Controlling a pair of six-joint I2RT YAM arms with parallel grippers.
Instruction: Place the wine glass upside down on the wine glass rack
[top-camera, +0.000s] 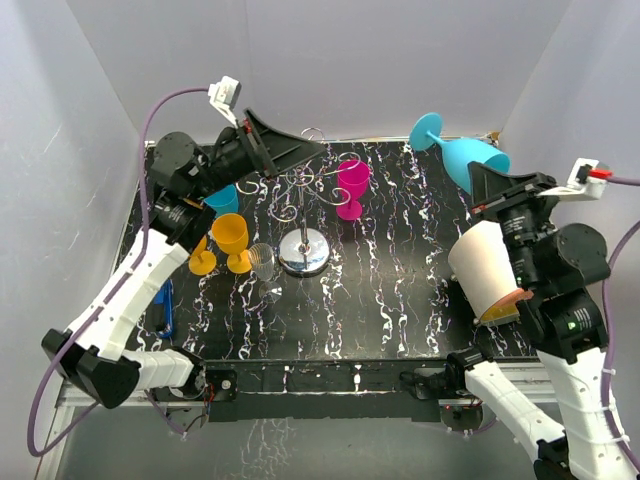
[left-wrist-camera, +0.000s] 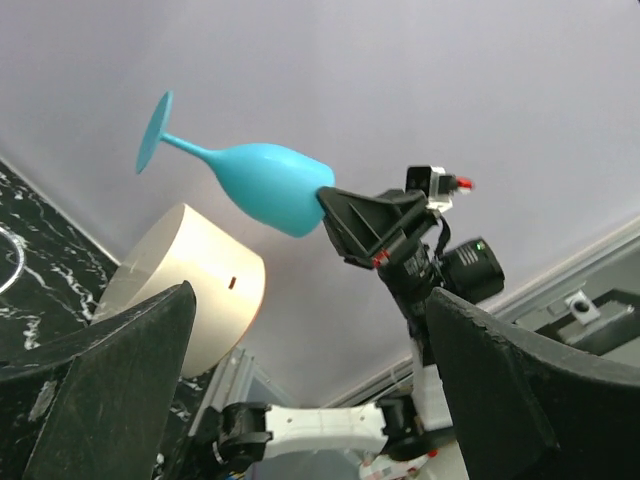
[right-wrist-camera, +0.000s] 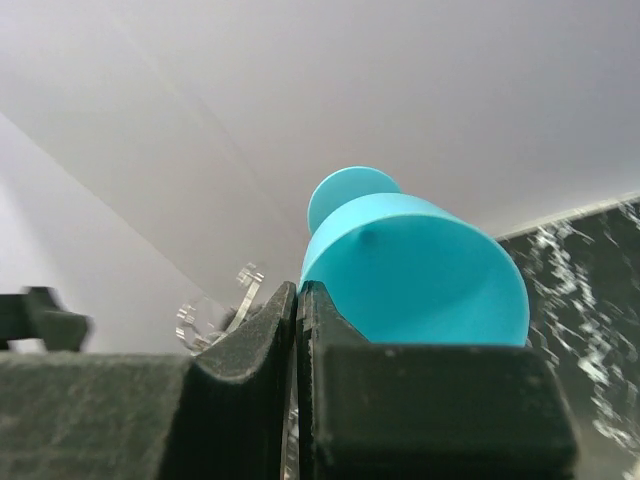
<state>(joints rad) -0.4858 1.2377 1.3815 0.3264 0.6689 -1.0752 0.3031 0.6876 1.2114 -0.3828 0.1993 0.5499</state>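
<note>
My right gripper (top-camera: 480, 181) is shut on the rim of the turquoise wine glass (top-camera: 462, 153), holding it in the air at the back right. The glass lies tilted, with its foot pointing up and left toward the back wall. In the right wrist view the fingers (right-wrist-camera: 260, 335) pinch the bowl wall of the glass (right-wrist-camera: 420, 270), one finger inside and one outside. The silver wire wine glass rack (top-camera: 305, 190) stands at the back centre on its chrome base (top-camera: 304, 252). My left gripper (top-camera: 292, 150) hangs open and empty just left of the rack top, facing the glass (left-wrist-camera: 265, 180).
A magenta glass (top-camera: 352, 186) is at the rack's right side. Two orange glasses (top-camera: 229, 240) and a clear one (top-camera: 263, 262) stand left of the base, and a blue glass (top-camera: 222, 198) sits under my left arm. A cream cylinder (top-camera: 488, 265) is by my right arm.
</note>
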